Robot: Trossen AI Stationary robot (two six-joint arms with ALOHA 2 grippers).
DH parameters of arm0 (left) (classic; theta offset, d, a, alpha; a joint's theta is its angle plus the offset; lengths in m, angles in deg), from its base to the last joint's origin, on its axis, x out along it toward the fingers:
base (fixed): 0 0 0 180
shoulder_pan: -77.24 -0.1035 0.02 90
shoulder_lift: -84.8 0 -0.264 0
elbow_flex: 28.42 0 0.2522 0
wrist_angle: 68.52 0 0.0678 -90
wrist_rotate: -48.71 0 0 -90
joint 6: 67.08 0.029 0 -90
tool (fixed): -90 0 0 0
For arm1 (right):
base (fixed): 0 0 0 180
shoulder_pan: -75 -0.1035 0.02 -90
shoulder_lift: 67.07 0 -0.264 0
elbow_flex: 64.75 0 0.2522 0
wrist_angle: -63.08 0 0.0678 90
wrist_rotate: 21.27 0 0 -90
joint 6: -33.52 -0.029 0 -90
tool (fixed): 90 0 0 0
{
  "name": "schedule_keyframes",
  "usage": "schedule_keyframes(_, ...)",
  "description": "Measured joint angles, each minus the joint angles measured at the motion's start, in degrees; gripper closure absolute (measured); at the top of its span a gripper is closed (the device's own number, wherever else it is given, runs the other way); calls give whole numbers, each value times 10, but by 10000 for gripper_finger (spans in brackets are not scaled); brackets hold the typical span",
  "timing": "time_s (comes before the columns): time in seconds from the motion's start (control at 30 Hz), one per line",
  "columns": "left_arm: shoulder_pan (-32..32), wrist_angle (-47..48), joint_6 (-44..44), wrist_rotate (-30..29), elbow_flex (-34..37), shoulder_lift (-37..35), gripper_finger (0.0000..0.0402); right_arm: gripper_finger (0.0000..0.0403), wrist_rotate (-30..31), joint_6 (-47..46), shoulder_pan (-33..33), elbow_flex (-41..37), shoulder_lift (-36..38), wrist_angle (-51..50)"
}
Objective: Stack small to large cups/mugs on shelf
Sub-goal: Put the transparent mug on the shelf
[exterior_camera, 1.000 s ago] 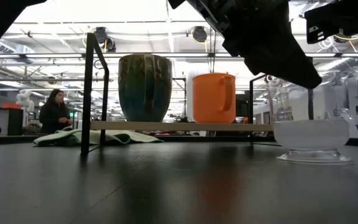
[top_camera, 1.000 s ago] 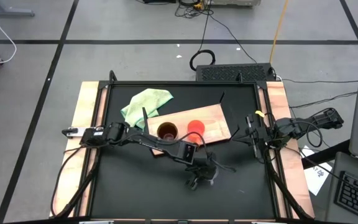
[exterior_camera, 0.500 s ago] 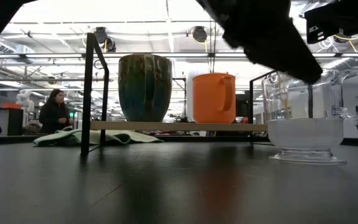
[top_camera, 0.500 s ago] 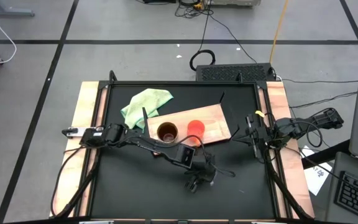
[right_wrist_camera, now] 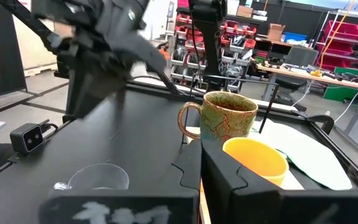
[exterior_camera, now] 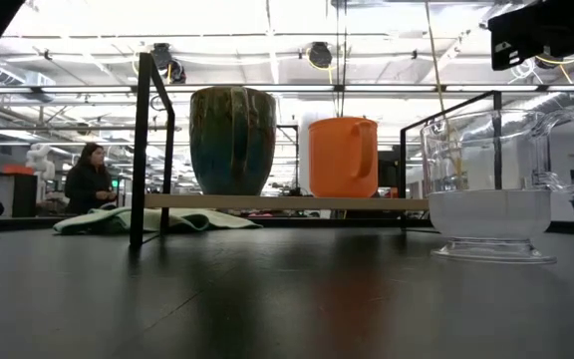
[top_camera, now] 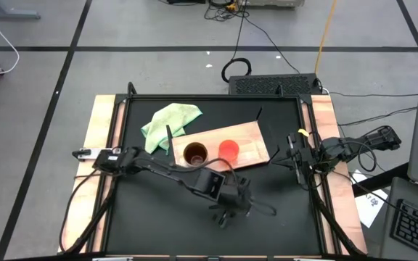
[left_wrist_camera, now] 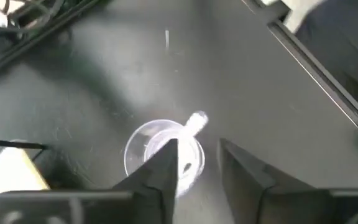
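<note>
The clear glass cup (exterior_camera: 491, 189) stands upright on its base on the black table; the left wrist view shows it from above (left_wrist_camera: 148, 146) with its handle (left_wrist_camera: 196, 122). My left gripper (left_wrist_camera: 197, 165) hovers open above it, over its handle side, and is out of the low view. The brown mug (top_camera: 195, 153) and orange cup (top_camera: 228, 148) stand side by side on the light-wood shelf (top_camera: 249, 138). My right gripper (top_camera: 294, 156) waits shut at the table's right edge.
A light green cloth (top_camera: 169, 119) lies crumpled at the far left, beside the shelf. A black frame (exterior_camera: 140, 150) borders the table. A person (exterior_camera: 86, 178) sits in the room beyond. Bare black table lies near and left of the glass cup.
My left gripper has risen from the glass cup, out of the low view, and drawn a little toward the table's near edge. The cup has shifted slightly and now stands uncovered on the table, handle in view.
</note>
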Motion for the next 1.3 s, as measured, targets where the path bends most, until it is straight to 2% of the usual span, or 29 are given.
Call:
schedule_keyframes(0.13, 9, 20, -3, -32, 2, -30, 373, 403, 0, -7, 0, 0, 0, 0)
schedule_keyframes(0.2, 9, 25, -23, -48, 1, -52, 392, 403, -2, -12, 0, 0, 0, 0)
schedule_keyframes(0.47, 17, 68, -30, -103, 1, -138, 399, 403, -3, -13, 0, 0, 0, -1)
schedule_keyframes(0.63, 15, 97, -15, -196, 1, -176, 400, 403, -4, -13, 0, 0, 0, 0)
schedule_keyframes(0.7, 11, 104, -14, -215, 2, -195, 400, 403, -4, -13, 0, 0, 0, 0)
schedule_keyframes(1.0, -16, 103, 30, -221, 2, -258, 401, 403, -4, -11, 0, 0, 0, 0)
schedule_keyframes(1.17, -25, 117, 59, -252, 2, -293, 401, 403, -4, -11, 0, 0, 0, 0)
schedule_keyframes(1.3, -41, 137, 48, -266, 2, -327, 401, 403, -4, -11, 0, 0, 0, -1)
